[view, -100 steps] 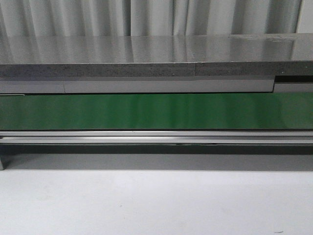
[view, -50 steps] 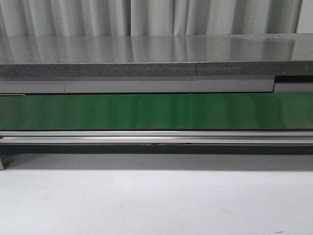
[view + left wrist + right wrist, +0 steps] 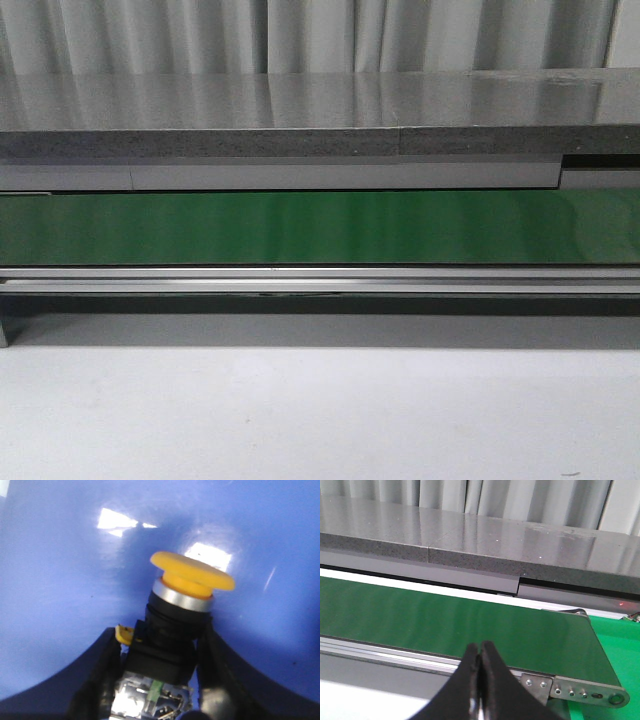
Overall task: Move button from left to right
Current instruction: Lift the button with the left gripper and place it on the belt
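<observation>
The button [image 3: 192,572] shows only in the left wrist view: an orange-yellow cap, a pale metal ring, a black body and a clear contact block. It lies over the blue bin floor [image 3: 60,570]. My left gripper [image 3: 159,631] has its black fingers [image 3: 100,680] close against both sides of the button's body and is shut on it. My right gripper [image 3: 480,647] is shut and empty, in front of the green conveyor belt [image 3: 445,620]. Neither arm nor the button shows in the front view.
A green conveyor belt [image 3: 320,228] with a metal rail [image 3: 320,280] runs across the front view. A grey stone counter [image 3: 300,110] lies behind it and a white tabletop [image 3: 300,420] in front. A bright green surface [image 3: 620,645] lies past the belt's end.
</observation>
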### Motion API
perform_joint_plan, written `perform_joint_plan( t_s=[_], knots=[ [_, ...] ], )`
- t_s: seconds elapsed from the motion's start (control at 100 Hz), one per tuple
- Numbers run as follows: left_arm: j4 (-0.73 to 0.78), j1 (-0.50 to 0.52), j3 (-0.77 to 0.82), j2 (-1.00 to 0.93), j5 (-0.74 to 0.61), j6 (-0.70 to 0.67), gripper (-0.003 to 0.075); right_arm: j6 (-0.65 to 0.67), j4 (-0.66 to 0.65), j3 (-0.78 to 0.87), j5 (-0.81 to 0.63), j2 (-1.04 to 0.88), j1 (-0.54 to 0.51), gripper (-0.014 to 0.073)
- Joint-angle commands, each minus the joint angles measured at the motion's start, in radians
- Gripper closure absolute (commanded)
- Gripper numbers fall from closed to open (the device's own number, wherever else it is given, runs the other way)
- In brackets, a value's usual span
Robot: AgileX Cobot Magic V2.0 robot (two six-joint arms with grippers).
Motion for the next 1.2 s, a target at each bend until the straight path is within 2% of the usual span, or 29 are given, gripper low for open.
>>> perform_joint_plan(
  t_s=[0.0, 0.19, 0.38, 0.64, 0.84, 0.98, 1.05, 1.19],
  knots=[
    [-0.007, 0.001, -0.027, -0.095, -0.015, -0.001, 0.0715, 0.001, -0.01, -0.001, -0.085, -0.017, -0.002, 0.0662],
    [-0.034, -0.006, -0.027, -0.218, -0.015, -0.001, 0.0715, 0.001, -0.01, -0.001, -0.085, -0.017, -0.002, 0.0662],
    [-0.085, -0.061, -0.027, -0.31, -0.015, 0.001, 0.0715, 0.001, -0.01, -0.001, -0.085, -0.017, -0.002, 0.0662],
    [-0.15, -0.175, -0.027, -0.302, 0.0, 0.047, 0.0715, 0.001, -0.01, -0.001, -0.085, -0.017, -0.002, 0.0662],
    [-0.178, -0.212, -0.027, -0.268, -0.003, 0.047, 0.0709, 0.001, -0.01, -0.001, -0.085, -0.017, -0.002, 0.0662],
    [-0.205, -0.212, -0.027, -0.248, 0.011, 0.047, 0.0612, 0.001, -0.01, -0.001, -0.085, -0.017, -0.002, 0.0662],
    [-0.208, -0.212, -0.027, -0.239, 0.023, 0.052, 0.0526, 0.001, -0.01, -0.001, -0.085, -0.017, -0.002, 0.0662],
    [-0.208, -0.212, -0.027, -0.235, 0.034, 0.07, 0.03, 0.001, -0.01, -0.001, -0.085, -0.017, -0.002, 0.0662]
  ],
)
